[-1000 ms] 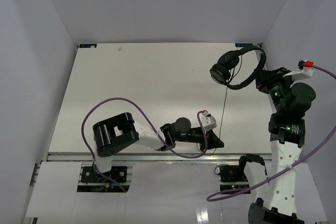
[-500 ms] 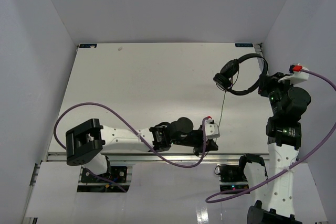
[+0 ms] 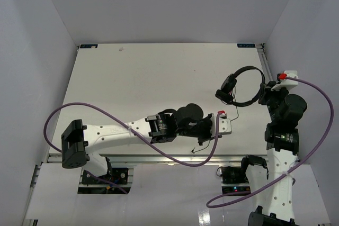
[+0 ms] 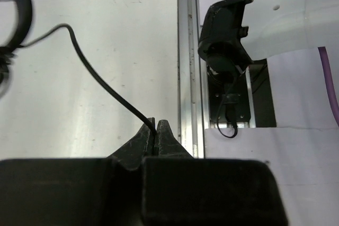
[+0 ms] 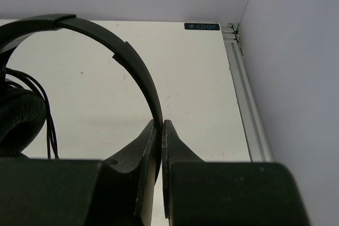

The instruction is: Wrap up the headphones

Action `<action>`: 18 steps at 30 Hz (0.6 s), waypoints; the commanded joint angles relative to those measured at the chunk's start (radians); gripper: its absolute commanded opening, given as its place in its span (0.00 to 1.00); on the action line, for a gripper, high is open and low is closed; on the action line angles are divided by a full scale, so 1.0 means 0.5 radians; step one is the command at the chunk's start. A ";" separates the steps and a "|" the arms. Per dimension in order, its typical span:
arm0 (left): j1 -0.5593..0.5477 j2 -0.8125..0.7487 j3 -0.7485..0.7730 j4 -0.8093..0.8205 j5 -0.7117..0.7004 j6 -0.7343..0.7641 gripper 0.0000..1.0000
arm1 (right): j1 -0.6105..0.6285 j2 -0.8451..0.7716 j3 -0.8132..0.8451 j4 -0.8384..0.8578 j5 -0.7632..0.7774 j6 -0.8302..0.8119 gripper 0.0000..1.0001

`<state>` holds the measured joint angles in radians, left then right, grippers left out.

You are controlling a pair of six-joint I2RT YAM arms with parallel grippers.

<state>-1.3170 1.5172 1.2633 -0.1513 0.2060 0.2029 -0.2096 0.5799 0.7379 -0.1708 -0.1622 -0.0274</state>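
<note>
Near table's right edge, headphones held by headband in clenched right gripper – cord, seemingly slack, pinched in closed left gripper.

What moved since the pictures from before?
The right gripper carried the headphones nearer the arm bases. The left arm rose, bringing the left gripper closer to them, so the cord between went from straight to slack. Unchanged: the right gripper pinches the headband, the left pinches the cord.
</note>
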 commanded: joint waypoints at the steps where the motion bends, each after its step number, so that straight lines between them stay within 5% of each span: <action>1: 0.016 -0.015 0.243 -0.260 -0.151 0.219 0.00 | 0.014 -0.082 -0.105 0.062 -0.096 -0.387 0.08; 9: 0.267 -0.018 0.440 -0.308 -0.159 0.238 0.00 | 0.017 -0.193 -0.229 -0.095 -0.436 -0.743 0.08; 18: 0.606 0.080 0.398 -0.215 -0.017 0.213 0.00 | 0.017 -0.158 -0.081 -0.364 -1.017 -0.787 0.08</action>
<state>-1.0455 1.5477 1.4605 -0.2862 0.1655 0.3059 -0.2066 0.4945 0.6251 -0.3161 -0.4989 -0.4029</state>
